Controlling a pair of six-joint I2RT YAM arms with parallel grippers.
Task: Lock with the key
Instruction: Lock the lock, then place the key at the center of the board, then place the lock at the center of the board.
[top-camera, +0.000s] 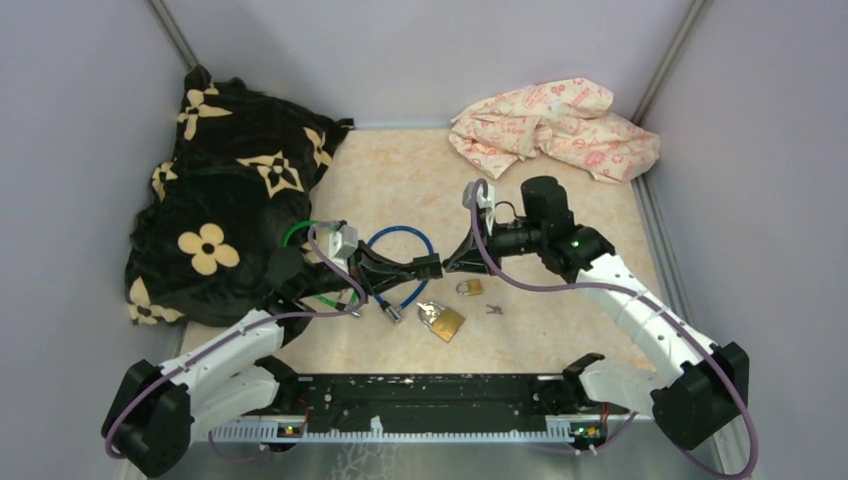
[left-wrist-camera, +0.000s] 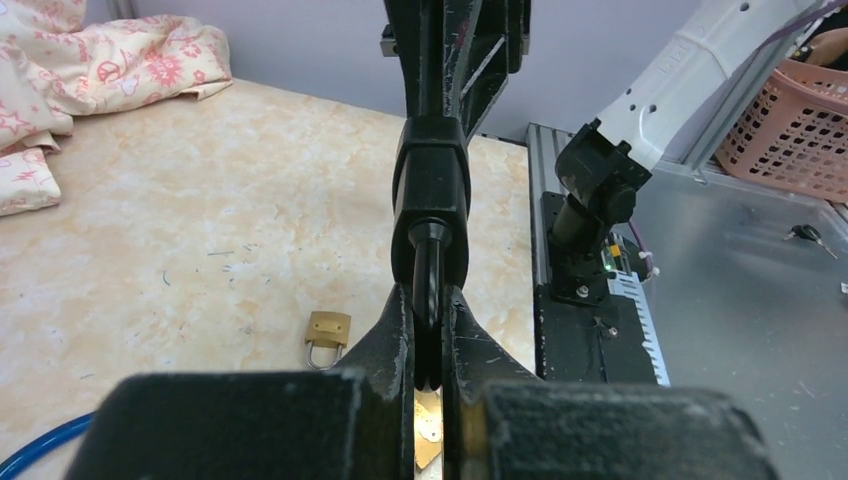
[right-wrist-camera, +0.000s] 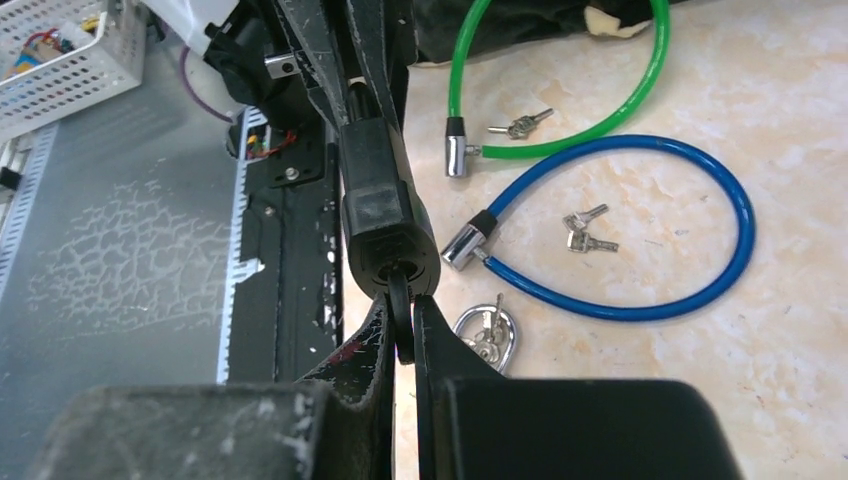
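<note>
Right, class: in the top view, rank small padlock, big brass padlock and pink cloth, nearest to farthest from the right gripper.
1. Small padlock, just on the near side of the right gripper.
2. Big brass padlock, farther toward the near edge.
3. Pink cloth, back-right corner.

No legible text, label, brand, number. Red print on pink cloth (top-camera: 555, 125), far right corner of surface (top-camera: 400, 170): unreadable.

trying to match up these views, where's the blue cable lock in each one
top external: blue cable lock looped at centre, just left of the middle.
left wrist: only a short arc of it, bottom left corner.
right wrist: whole loop, right half.
shared landmark: black lock barrel, near mid-frame in all three.
</note>
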